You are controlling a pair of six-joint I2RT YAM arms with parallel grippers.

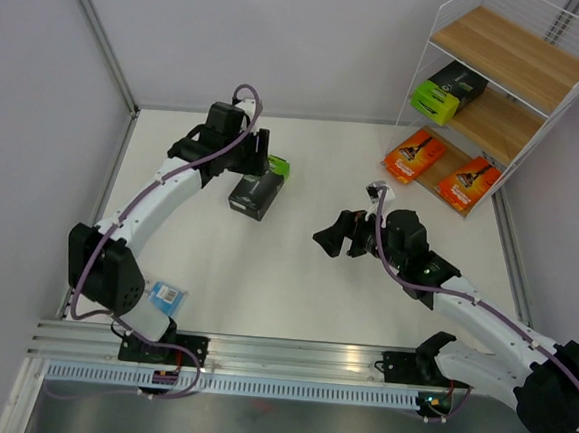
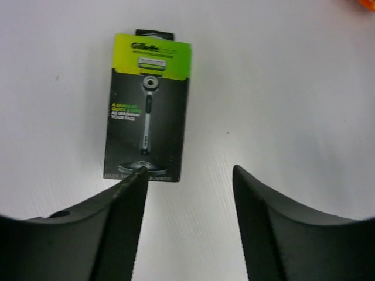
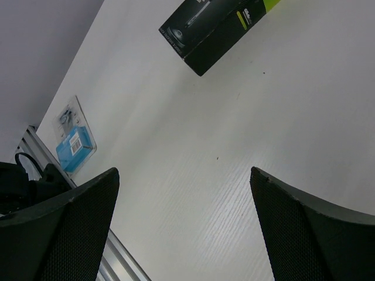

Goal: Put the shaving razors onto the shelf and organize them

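Observation:
A black razor box with a lime-green end (image 1: 256,192) lies flat on the table, left of centre. My left gripper (image 1: 261,152) hovers above it, open and empty. In the left wrist view the box (image 2: 149,105) lies ahead of the open gripper (image 2: 187,175), whose left fingertip overlaps the box's near edge. My right gripper (image 1: 336,237) is open and empty over bare table. Its wrist view shows the box (image 3: 217,26) and a clear blister with blue card (image 3: 74,140). The blister (image 1: 168,295) lies by the left arm's base. The shelf (image 1: 571,83) holds another black and green box (image 1: 448,92) and two orange cards (image 1: 415,154) (image 1: 470,183).
Grey walls close in the table at the left, back and right. An aluminium rail (image 1: 288,357) runs along the near edge, also seen in the right wrist view (image 3: 117,257). The shelf's top board (image 1: 508,48) is bare.

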